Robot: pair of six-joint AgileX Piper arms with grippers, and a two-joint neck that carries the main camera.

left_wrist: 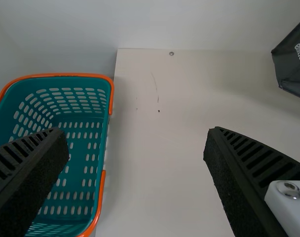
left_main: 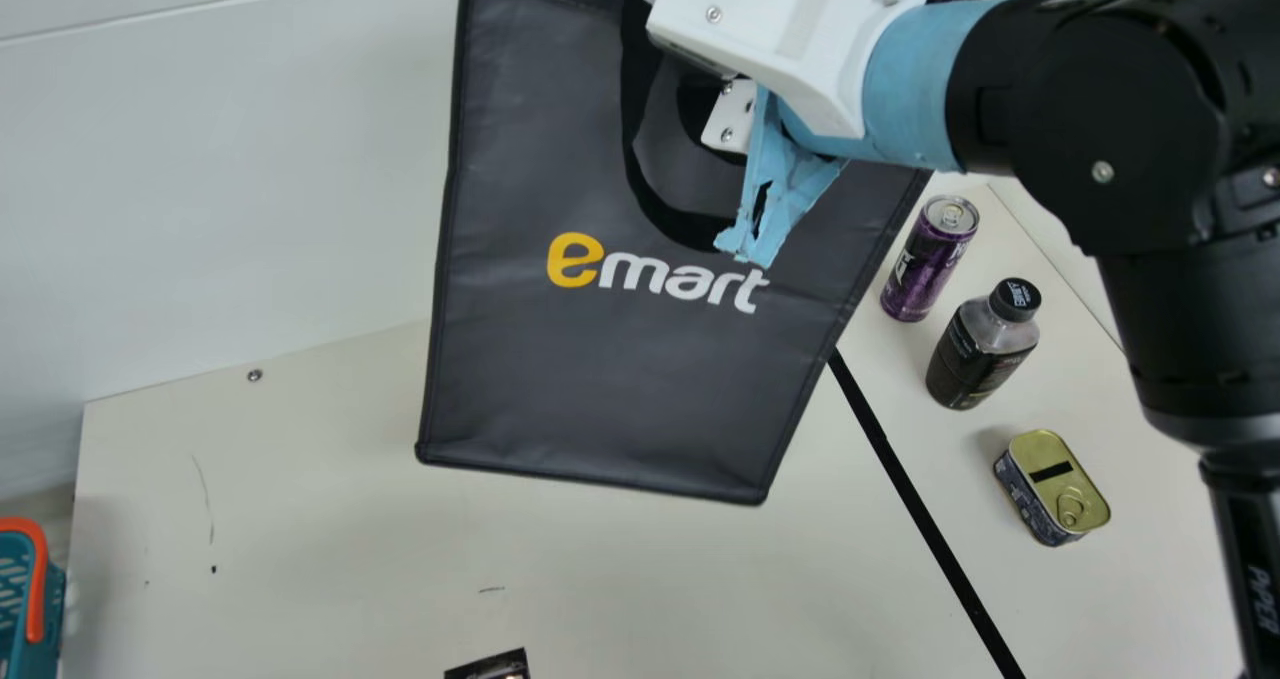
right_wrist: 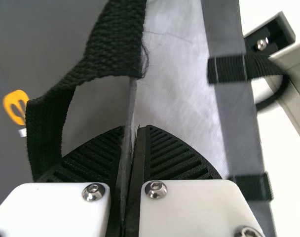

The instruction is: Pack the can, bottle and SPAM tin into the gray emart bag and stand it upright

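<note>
My right gripper [left_main: 705, 84] is up at the bag's top part in the main view, holding the gray emart bag [left_main: 600, 379] in the air above the table. In the right wrist view that gripper [right_wrist: 135, 133] is shut on the rim of the bag [right_wrist: 177, 84], beside a black handle. The purple can [left_main: 925, 264] and the dark bottle [left_main: 980, 349] stand at the right, and the SPAM tin [left_main: 1055, 489] lies nearer the front. In the left wrist view my left gripper [left_wrist: 135, 148] is open, its fingers wide apart; a bag corner [left_wrist: 295, 64] shows there.
A teal basket with orange handles [left_main: 30, 589] stands at the left, also seen as a basket [left_wrist: 105, 143] beside the table [left_wrist: 165, 173]. A black tape line [left_main: 920, 509] crosses the table [left_main: 300, 519]. A small dark object [left_main: 490, 666] is at the front edge. A white wall [left_main: 250, 159] rises behind.
</note>
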